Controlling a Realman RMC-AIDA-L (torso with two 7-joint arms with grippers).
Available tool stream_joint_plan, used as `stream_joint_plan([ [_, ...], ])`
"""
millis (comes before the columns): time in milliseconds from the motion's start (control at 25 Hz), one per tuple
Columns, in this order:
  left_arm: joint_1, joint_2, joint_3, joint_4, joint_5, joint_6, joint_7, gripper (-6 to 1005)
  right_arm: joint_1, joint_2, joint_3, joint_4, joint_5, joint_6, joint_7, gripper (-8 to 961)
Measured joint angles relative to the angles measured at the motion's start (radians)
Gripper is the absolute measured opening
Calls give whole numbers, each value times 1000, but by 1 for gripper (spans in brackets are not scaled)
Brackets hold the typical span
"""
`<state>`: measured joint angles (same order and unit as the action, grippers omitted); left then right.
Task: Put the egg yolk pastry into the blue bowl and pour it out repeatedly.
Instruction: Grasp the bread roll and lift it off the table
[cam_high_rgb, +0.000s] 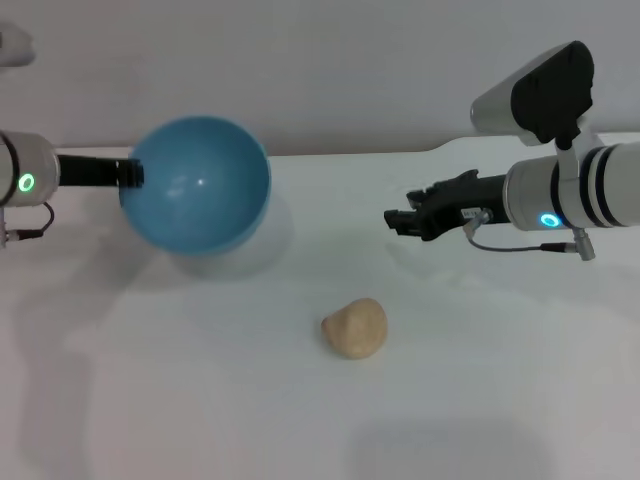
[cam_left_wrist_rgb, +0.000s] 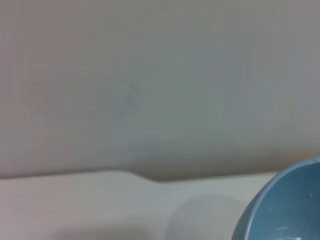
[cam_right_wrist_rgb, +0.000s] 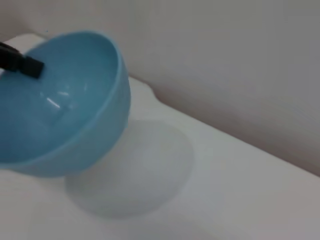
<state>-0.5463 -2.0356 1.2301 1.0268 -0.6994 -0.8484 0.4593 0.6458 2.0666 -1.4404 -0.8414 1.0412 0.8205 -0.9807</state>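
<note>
The blue bowl (cam_high_rgb: 200, 185) hangs above the table, tilted so its empty inside faces me. My left gripper (cam_high_rgb: 132, 173) is shut on the bowl's left rim, and one black finger (cam_right_wrist_rgb: 24, 62) shows inside the rim in the right wrist view. The same bowl (cam_right_wrist_rgb: 60, 105) casts a round shadow on the table below it, and a part of the bowl (cam_left_wrist_rgb: 285, 205) shows in the left wrist view. The egg yolk pastry (cam_high_rgb: 355, 328) lies on the white table, in front and to the right of the bowl. My right gripper (cam_high_rgb: 402, 220) hovers above the table, behind and to the right of the pastry, pointing toward the bowl.
The white table (cam_high_rgb: 480, 400) runs back to a pale wall (cam_high_rgb: 350, 70). Its far edge has a small step behind my right gripper.
</note>
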Motion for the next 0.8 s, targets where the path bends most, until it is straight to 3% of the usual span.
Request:
stream_joint_plan([
  [400,-66,-16,2,11,192,-128,-56,16,59,-1,-9,-2,-129,166,156,338],
  [800,-81,-18,14,59,237,-166,-64,16,79,7,-13,-1,-137,278,181,337],
])
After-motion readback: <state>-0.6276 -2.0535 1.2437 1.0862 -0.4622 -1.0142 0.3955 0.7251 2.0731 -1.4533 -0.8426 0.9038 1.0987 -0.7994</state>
